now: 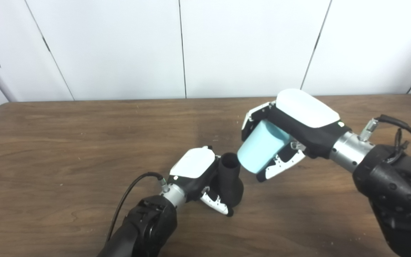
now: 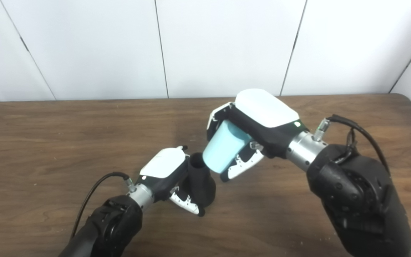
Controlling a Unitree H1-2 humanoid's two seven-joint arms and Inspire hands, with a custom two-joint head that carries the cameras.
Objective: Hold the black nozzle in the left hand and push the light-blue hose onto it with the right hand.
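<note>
A black nozzle [image 1: 229,180] stands upright on the table near the middle, narrow open end up and flared base down. My left hand [image 1: 200,175] is shut on it from the left side, fingers wrapped around its lower body. The light-blue hose piece [image 1: 261,146], a short tapered tube, is tilted with its lower end just right of the nozzle's top rim, close to touching it. My right hand [image 1: 291,132] is shut on the hose from above and behind, raised off the table.
The brown wooden table [image 1: 66,142] spreads wide on all sides, with its far edge against white wall panels [image 1: 120,46]. Black cables run along both forearms, left [image 1: 130,192] and right [image 1: 405,130].
</note>
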